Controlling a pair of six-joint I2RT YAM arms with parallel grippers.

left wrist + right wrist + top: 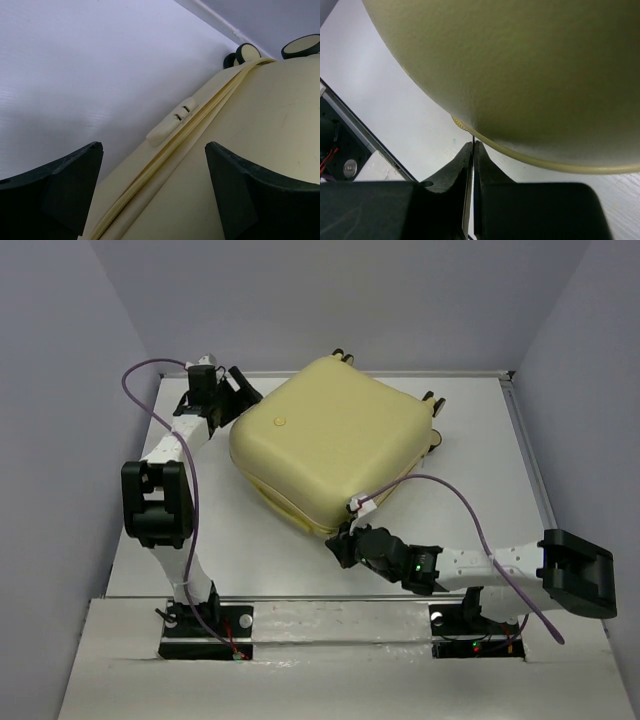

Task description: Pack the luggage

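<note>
Top view: the luggage (330,435), a pale-yellow hard-shell suitcase, lies flat and closed on the white table (500,440), turned corner-on to my bases. Its small round emblem (279,422) faces up on the left part of the shell, and black-and-yellow wheels (343,356) poke out along the far edge and the right side. My left gripper (243,388) sits at the case's far-left corner, just beside the shell. My right gripper (338,545) is low at the near corner, right against the edge where the two halves meet. Left wrist view: my two dark fingers (65,192) stand wide apart with nothing between them but the case's side. The zipper seam (200,125) runs up diagonally through the gap, and a pale tab (170,122) with two slots sits on the shell beside it. Three wheels show at the top right, against the table surface. I cannot tell from here whether either finger touches the shell. Right wrist view: my fingertips (482,160) are pressed together, no gap showing, just under the rounded yellow corner where the zip line curves past. I cannot tell whether anything thin is pinched between the tips.
</note>
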